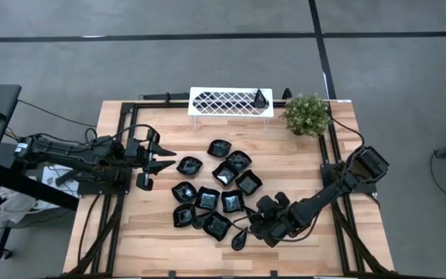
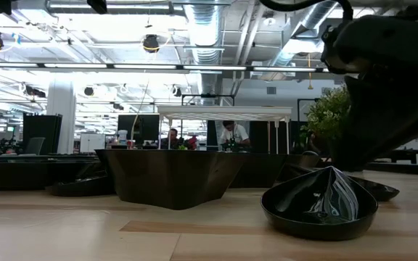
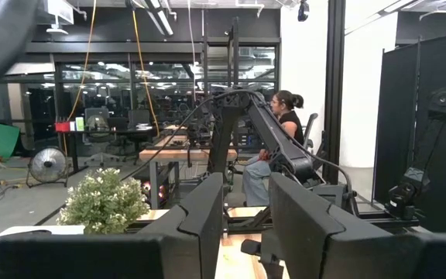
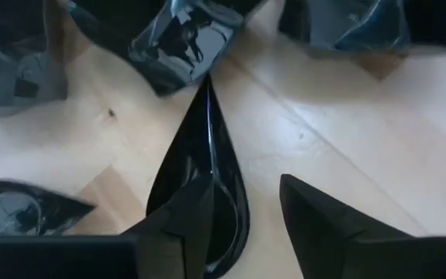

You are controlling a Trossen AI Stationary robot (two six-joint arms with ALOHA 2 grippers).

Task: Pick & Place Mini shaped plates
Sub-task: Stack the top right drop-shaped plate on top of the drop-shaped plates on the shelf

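Teardrop plate (image 4: 204, 186) lies under the right end effector's (image 4: 246, 225) spread fingers.

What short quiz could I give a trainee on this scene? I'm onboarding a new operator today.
1. True or false: one black plate already sits on the white tray.
2. The right pincer straddles the rim of: A a square plate, B a teardrop plate, C the tray.
3. Which arm hangs off to the side, touching no plate?

Key: 1 true. 2 B. 3 the left arm, its left pincer open.
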